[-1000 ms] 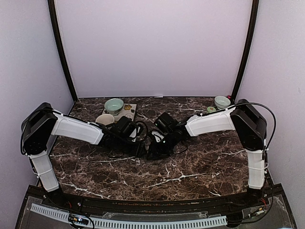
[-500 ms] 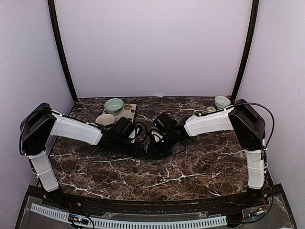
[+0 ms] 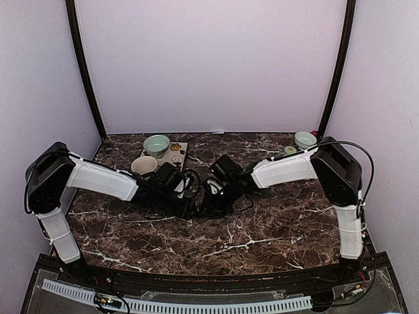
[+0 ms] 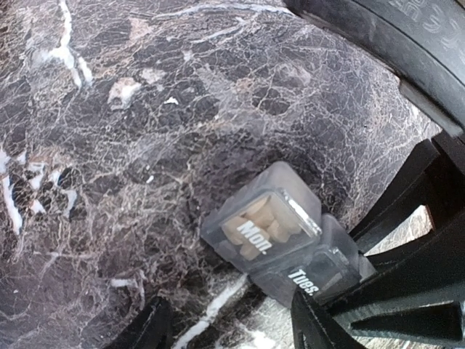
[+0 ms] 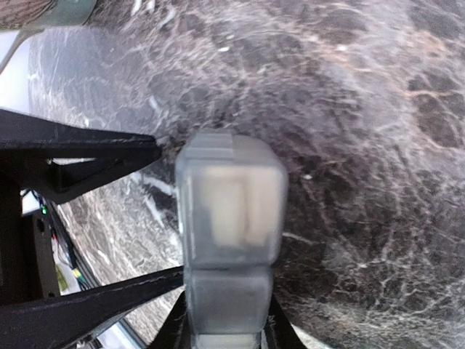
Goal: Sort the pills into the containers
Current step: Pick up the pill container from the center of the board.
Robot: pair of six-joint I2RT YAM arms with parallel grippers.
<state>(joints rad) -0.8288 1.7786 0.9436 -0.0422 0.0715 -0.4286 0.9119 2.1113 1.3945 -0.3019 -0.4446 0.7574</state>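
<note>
The containers (image 4: 272, 233) are a small grey see-through strip with lidded compartments marked "Mon." and "Tues.". Tan pills (image 4: 254, 222) lie under the shut "Mon." lid. My right gripper (image 5: 229, 331) is shut on the strip's near end, and the strip (image 5: 229, 218) sticks out ahead of it just above the marble. My left gripper (image 4: 232, 331) is open, its fingertips just short of the strip and not gripping it. In the top view both grippers meet mid-table, left (image 3: 192, 206) and right (image 3: 211, 199), and hide the strip.
A white mug (image 3: 144, 165), a pale teal bowl (image 3: 157, 144) and a small tray (image 3: 178, 154) stand at the back left. Another small teal bowl (image 3: 305, 139) sits at the back right corner. Black cables trail by both wrists.
Both grippers have barely moved, staying together. The right gripper still holds the strip.
</note>
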